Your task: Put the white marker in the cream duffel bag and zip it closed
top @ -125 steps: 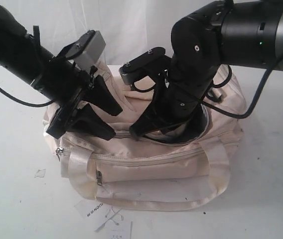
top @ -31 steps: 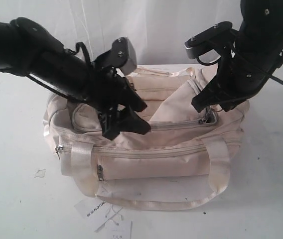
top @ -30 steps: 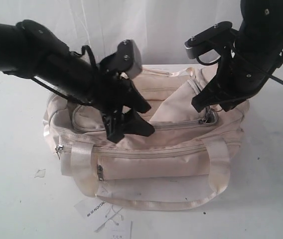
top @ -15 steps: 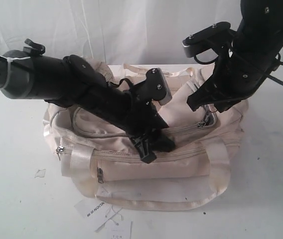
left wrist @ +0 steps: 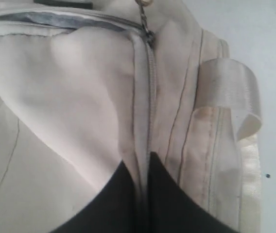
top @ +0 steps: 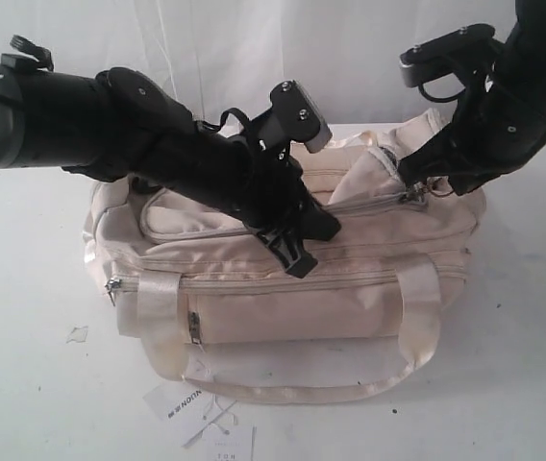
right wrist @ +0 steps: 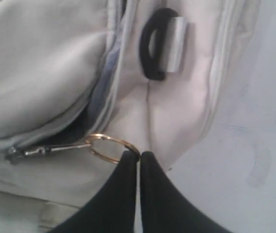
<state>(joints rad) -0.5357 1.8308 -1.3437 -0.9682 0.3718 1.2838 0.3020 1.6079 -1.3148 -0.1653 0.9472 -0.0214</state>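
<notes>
The cream duffel bag (top: 292, 307) lies on the white table with its handles toward the front. My left gripper (top: 302, 252) reaches across its top. In the left wrist view the left gripper (left wrist: 138, 162) is shut, pinching a fold of bag fabric along the grey zipper (left wrist: 150, 73). My right gripper (top: 415, 190) hangs over the bag's right end. It is shut on the gold ring (right wrist: 106, 145) of the zip pull (right wrist: 31, 151), beside a narrow dark gap in the bag. The white marker is out of view.
White paper hang tags (top: 191, 403) lie in front of the bag at the lower left, and a small scrap (top: 78, 334) lies left of it. A black end ring (right wrist: 155, 43) sits on the bag's end. A shiny strap (left wrist: 230, 92) loops beside the left fingers.
My left arm swung right across the bag and its jaws closed on the fabric by the zipper. My right gripper moved right and up with the zip pull, and the opening narrowed.
</notes>
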